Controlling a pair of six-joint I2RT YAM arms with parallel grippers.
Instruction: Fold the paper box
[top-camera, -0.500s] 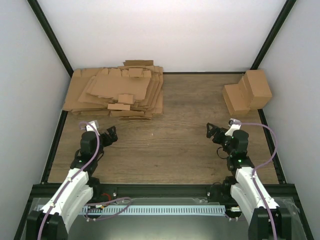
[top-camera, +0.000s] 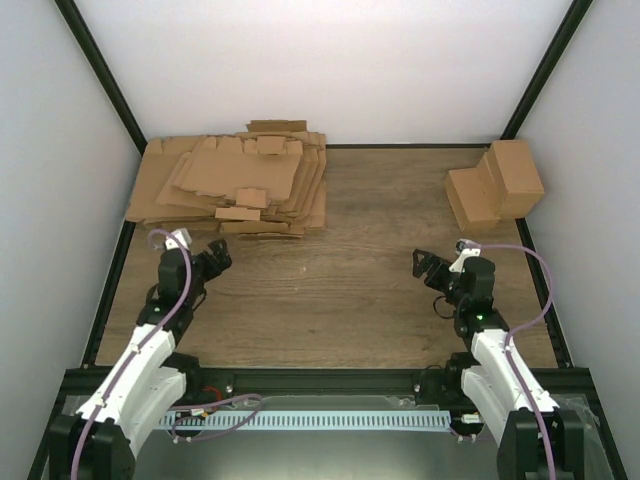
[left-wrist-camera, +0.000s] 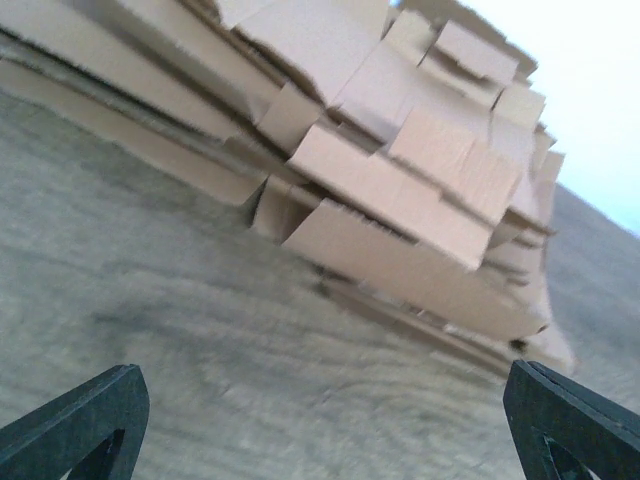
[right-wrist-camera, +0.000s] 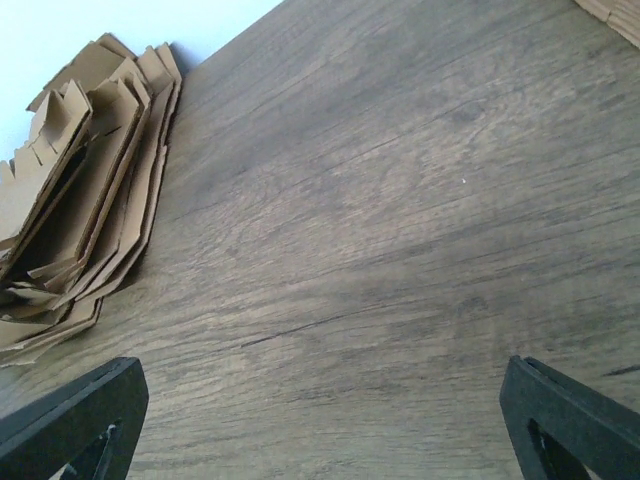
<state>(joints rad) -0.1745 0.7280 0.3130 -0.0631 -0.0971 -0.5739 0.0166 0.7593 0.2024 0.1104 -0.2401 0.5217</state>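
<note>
Your two arms reach in from the bottom of the overhead view onto a wood-grain table (top-camera: 340, 300). Both end effectors have their fingers spread wide and carry nothing.

The left gripper (top-camera: 217, 258) sits at centre left of the frame, just short of the near edge of a thick heap of flat brown cardboard sheets (top-camera: 230, 185), which fills the upper left. In the left wrist view, that heap takes up the top of the picture, with flaps and creased panels fanned over one another. The two dark fingertips (left-wrist-camera: 80, 425) stand far apart in the lower corners, and only table grain lies between them.

The right gripper (top-camera: 424, 266) sits at centre right and points toward the middle of the table. Its wrist view shows bare boards between its parted tips and the same heap far off at the left edge.

Folded brown cuboids (top-camera: 497, 185) lean together in the upper right, well apart from both grippers.

The paper box cannot be told apart from the other sheets of the heap in any of the views.
</note>
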